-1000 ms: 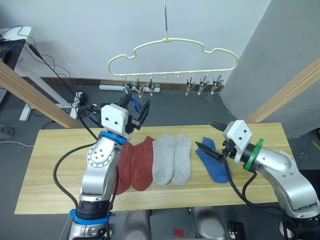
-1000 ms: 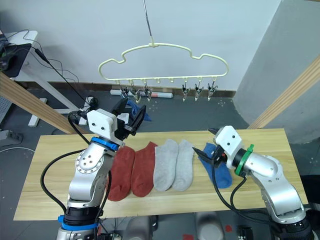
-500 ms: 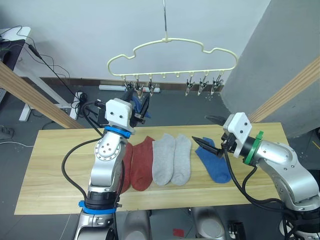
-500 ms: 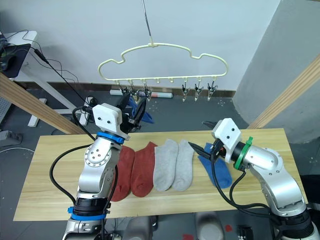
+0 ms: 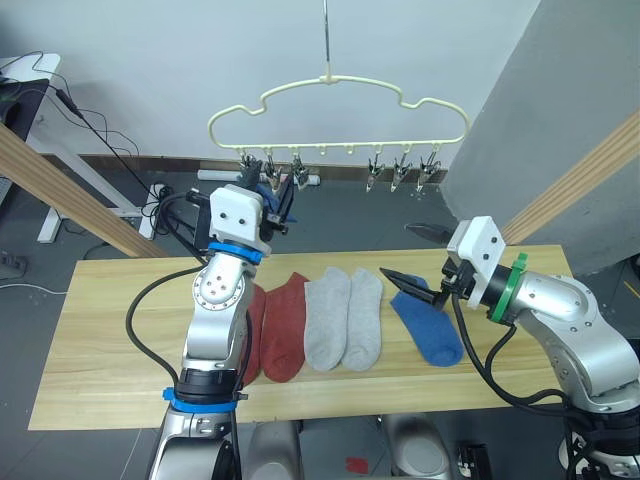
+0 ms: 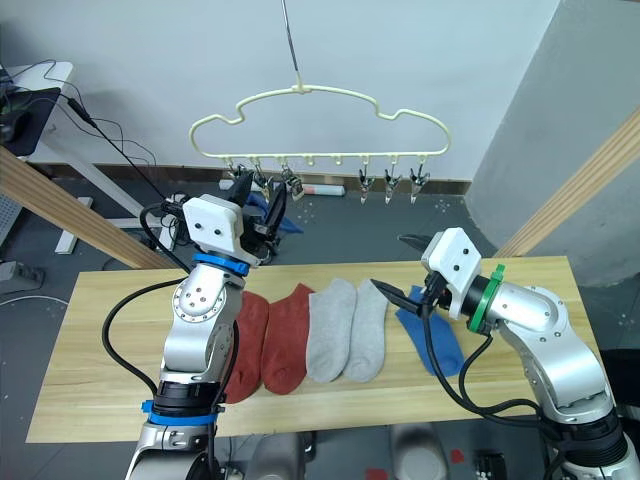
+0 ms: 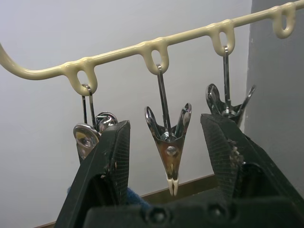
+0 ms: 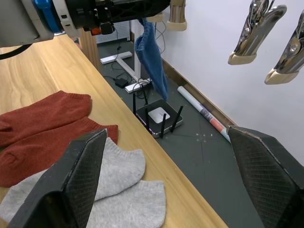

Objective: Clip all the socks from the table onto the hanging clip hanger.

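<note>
The pale-yellow clip hanger [image 5: 335, 82] hangs above the far edge of the table [image 5: 100, 340]. One blue sock [image 8: 152, 66] dangles at its left end. My left gripper [image 5: 268, 178] is raised to the left clips and open, with one metal clip [image 7: 170, 142] between its fingers [image 7: 111, 161], not touching it. On the table lie two rust-red socks [image 5: 285, 325], two grey socks [image 5: 345, 318] and a blue sock [image 5: 430, 328]. My right gripper [image 5: 400, 252] hovers open well above the blue sock's left end, holding nothing.
Thick wooden rails slant down at the left [image 5: 60, 190] and right [image 5: 590, 180]. Three free clips [image 5: 400, 170] hang on the hanger's right half. Behind the table, on the floor, are a router [image 8: 159, 116] and cables.
My left gripper has risen slightly at the hanger's left clips. The right gripper has lifted slightly above the blue sock and moved a little left.
</note>
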You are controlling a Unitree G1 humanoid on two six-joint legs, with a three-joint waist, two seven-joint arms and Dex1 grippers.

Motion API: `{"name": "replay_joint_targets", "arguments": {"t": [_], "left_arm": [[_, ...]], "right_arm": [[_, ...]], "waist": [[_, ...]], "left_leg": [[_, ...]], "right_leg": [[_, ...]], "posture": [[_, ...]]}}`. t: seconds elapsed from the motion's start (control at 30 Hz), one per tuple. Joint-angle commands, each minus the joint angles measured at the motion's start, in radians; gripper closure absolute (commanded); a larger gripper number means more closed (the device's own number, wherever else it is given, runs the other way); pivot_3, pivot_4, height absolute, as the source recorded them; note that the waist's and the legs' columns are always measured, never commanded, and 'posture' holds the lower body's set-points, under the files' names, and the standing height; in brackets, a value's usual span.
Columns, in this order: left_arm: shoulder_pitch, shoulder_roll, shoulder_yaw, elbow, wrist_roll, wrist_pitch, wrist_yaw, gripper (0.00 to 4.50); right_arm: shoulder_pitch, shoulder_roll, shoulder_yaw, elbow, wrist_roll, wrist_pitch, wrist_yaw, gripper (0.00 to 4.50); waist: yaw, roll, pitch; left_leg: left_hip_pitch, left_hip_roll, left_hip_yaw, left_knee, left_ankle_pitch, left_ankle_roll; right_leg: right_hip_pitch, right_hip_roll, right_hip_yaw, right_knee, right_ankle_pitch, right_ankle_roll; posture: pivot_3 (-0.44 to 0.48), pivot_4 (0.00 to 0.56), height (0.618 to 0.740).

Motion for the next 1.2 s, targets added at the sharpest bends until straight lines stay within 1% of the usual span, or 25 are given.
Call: {"name": "replay_joint_targets", "arguments": {"t": [0.03,0.2,0.3,0.43,0.53,0.67,0.73,0.87,0.9,1.07,1.2], "left_arm": [[-0.015,-0.006,0.007,-0.023,-0.001,-0.026,0.010,1.94],[-0.036,-0.014,0.009,-0.014,-0.001,-0.029,0.015,1.94],[-0.040,-0.015,0.009,-0.011,-0.002,-0.031,0.016,2.47],[-0.039,-0.017,0.004,-0.015,-0.005,-0.028,0.012,3.63],[-0.039,-0.018,0.005,-0.017,-0.004,-0.027,0.012,4.24],[-0.040,-0.015,0.005,-0.021,-0.001,-0.023,0.011,4.29],[-0.039,-0.012,0.005,-0.025,-0.001,-0.020,0.008,4.29],[-0.033,0.011,0.002,-0.043,-0.011,0.001,-0.025,4.29],[-0.031,0.019,0.002,-0.047,-0.018,0.009,-0.037,4.29],[-0.030,0.045,0.007,-0.070,-0.066,0.046,-0.093,4.29],[-0.037,0.057,0.014,-0.084,-0.118,0.092,-0.134,4.29]], "right_arm": [[-0.008,-0.008,-0.014,-0.012,0.010,-0.024,0.008,0.25],[-0.009,-0.007,-0.014,-0.010,0.011,-0.024,0.009,0.25],[-0.010,-0.007,-0.014,-0.009,0.011,-0.023,0.010,0.25],[-0.009,-0.007,-0.013,-0.007,0.012,-0.023,0.010,0.25],[-0.008,-0.005,-0.010,-0.007,0.011,-0.023,0.009,0.25],[0.003,-0.006,-0.002,-0.007,-0.003,-0.024,0.002,0.25],[0.014,-0.016,0.017,0.002,-0.041,-0.016,-0.016,0.25],[0.080,-0.003,0.056,0.051,-0.099,0.026,-0.080,0.25],[0.097,0.002,0.074,0.072,-0.125,0.024,-0.100,0.00],[0.138,0.041,0.143,0.211,-0.238,-0.028,-0.174,0.00],[0.119,0.086,0.172,0.356,-0.294,-0.097,-0.208,0.00]], "waist": [[-0.001,0.000,0.000],[-0.003,0.000,0.000],[-0.006,0.000,0.000],[-0.010,0.000,0.000],[-0.010,0.000,0.000],[-0.010,0.000,0.000],[-0.010,0.000,0.000],[-0.010,0.000,0.000],[-0.010,0.000,0.000],[-0.010,0.000,0.000],[-0.010,0.000,0.000]], "left_leg": [[0.000,0.000,0.000,0.000,0.000,0.000],[0.000,0.000,0.000,0.000,0.000,0.000],[0.000,0.000,0.000,0.000,0.000,0.000],[0.000,0.000,0.000,0.000,0.000,0.000],[0.000,0.000,0.000,0.000,0.000,0.000],[0.000,0.000,0.000,0.000,0.000,0.000],[0.000,0.000,0.000,0.000,0.000,0.000],[0.000,0.000,0.000,0.000,0.000,0.000],[0.000,0.000,0.000,0.000,0.000,0.000],[0.000,0.000,0.000,0.000,0.000,0.000],[0.001,0.000,0.000,0.000,0.000,0.000]], "right_leg": [[0.000,0.000,0.000,0.000,0.000,0.000],[0.000,0.000,0.000,0.000,0.000,0.000],[0.000,0.000,0.000,0.000,0.000,0.000],[0.000,0.000,0.000,0.000,0.000,0.000],[0.000,0.000,0.000,0.000,0.000,0.000],[0.000,0.000,0.000,0.000,0.000,0.000],[0.000,0.000,0.000,0.000,0.000,0.000],[0.000,0.000,0.000,0.000,0.000,0.000],[0.000,0.000,0.000,0.000,0.000,0.000],[0.000,0.000,0.000,0.000,0.000,0.000],[0.000,0.000,0.000,0.000,0.000,0.000]], "posture": [[-0.257,0.382,0.733],[-0.257,0.382,0.733],[-0.257,0.382,0.733],[-0.257,0.382,0.733],[-0.257,0.384,0.733],[-0.254,0.382,0.733],[-0.254,0.382,0.733],[-0.242,0.384,0.733],[-0.239,0.385,0.733],[-0.226,0.385,0.733],[-0.220,0.382,0.733]]}}
